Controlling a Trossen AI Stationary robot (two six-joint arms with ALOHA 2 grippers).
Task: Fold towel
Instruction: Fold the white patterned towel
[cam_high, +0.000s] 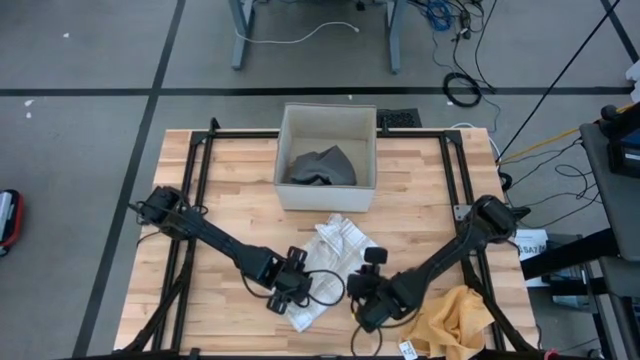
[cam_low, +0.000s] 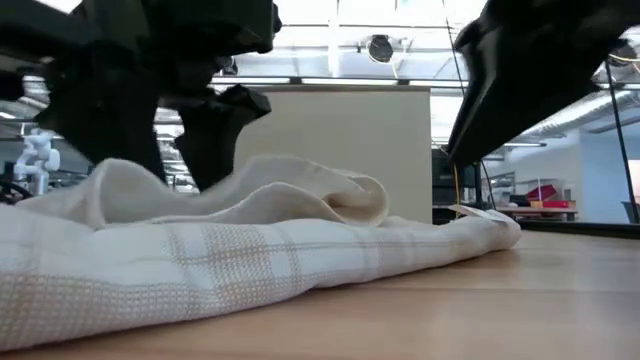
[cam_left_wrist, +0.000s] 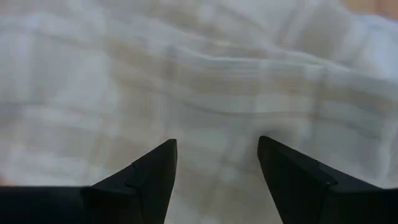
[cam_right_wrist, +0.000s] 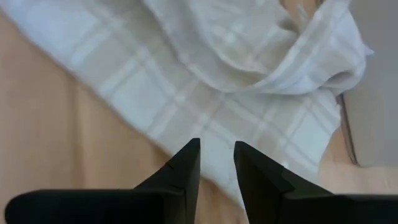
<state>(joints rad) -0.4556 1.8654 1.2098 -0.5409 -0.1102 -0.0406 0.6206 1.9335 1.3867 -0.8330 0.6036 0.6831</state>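
The white checked towel (cam_high: 328, 262) lies crumpled on the wooden surface (cam_high: 230, 190), just in front of the box (cam_high: 327, 152). Its long way slants from the box down toward the left gripper (cam_high: 290, 290), whose fingers are spread wide over it. The right gripper (cam_high: 365, 300) hovers beside it, fingers slightly apart, holding nothing.

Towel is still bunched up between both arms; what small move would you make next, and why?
Probably lower the left hand onto the towel and close on the edge under it. Its fingers are open right above the cloth with nothing between them, while the right hand hangs narrowly parted over the other side, gripping nothing. The towel lies crumpled, not yet flat.
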